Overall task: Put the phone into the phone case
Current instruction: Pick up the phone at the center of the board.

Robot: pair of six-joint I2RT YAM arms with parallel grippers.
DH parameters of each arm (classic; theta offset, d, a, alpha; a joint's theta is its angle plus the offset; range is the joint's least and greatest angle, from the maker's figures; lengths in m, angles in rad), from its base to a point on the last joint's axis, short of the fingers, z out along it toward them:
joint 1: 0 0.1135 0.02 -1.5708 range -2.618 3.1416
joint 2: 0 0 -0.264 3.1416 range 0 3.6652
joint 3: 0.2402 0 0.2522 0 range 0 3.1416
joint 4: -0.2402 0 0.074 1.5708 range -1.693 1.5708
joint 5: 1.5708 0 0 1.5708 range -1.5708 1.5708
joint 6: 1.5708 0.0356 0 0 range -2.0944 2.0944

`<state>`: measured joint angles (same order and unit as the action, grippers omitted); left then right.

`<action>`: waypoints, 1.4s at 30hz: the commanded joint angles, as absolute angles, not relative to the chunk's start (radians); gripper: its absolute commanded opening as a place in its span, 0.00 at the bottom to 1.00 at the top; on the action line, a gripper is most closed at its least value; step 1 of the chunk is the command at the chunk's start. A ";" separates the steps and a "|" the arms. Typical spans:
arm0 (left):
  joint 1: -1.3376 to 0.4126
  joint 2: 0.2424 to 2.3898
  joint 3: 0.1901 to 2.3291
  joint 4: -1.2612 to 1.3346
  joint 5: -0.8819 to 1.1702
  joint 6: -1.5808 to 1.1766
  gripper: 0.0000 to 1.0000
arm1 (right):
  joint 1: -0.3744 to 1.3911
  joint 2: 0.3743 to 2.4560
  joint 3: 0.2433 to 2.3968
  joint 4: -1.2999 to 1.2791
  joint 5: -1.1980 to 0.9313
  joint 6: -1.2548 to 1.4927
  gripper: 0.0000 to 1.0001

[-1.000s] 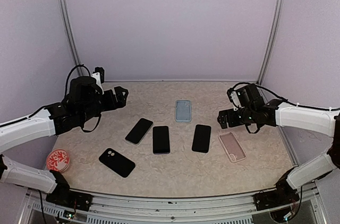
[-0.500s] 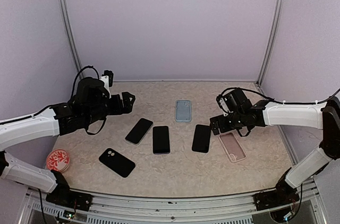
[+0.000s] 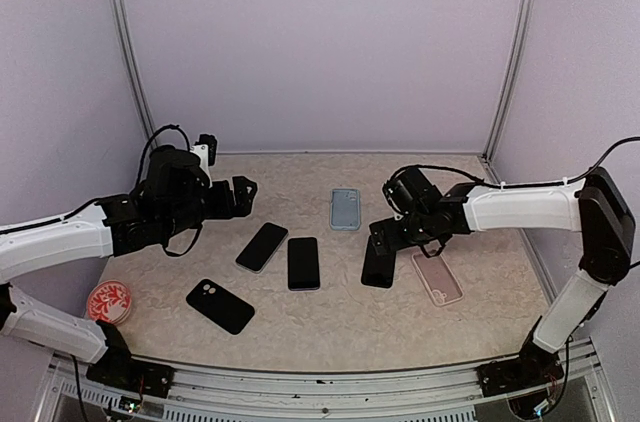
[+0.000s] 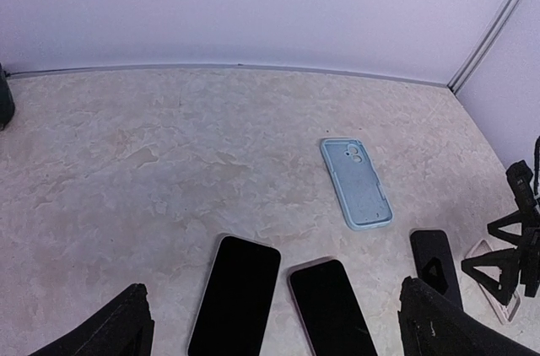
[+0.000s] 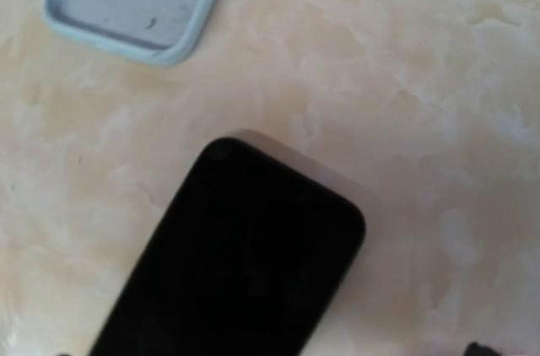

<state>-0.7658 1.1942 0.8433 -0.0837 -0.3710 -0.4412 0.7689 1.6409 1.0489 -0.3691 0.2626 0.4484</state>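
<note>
Now the right gripper (image 3: 386,239) is hovering wide open and empty, the black phone (image 5: 245,255) lying directly beneath it, the pink phone case (image 3: 438,278) just right; the left gripper (image 3: 242,194) is hanging open, empty

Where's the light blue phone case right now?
In the top view, the light blue case lies near the table's centre, behind the three phones and left of the right gripper.
</note>
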 commanded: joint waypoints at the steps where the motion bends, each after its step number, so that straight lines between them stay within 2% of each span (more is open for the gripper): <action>1: -0.773 1.190 0.869 -0.091 -0.400 -0.428 0.99 | 0.820 1.704 1.115 -0.448 0.356 0.626 1.00; 10: -0.774 1.174 0.860 -0.088 -0.424 -0.428 0.99 | 0.907 1.902 1.311 -0.676 0.463 0.891 0.99; 23: -0.775 1.164 0.858 -0.089 -0.434 -0.423 0.99 | 0.928 1.851 1.201 -0.597 0.441 1.087 0.99; 42: -0.774 1.162 0.859 -0.086 -0.433 -0.420 0.99 | 0.928 1.904 1.185 -0.518 0.362 1.138 0.99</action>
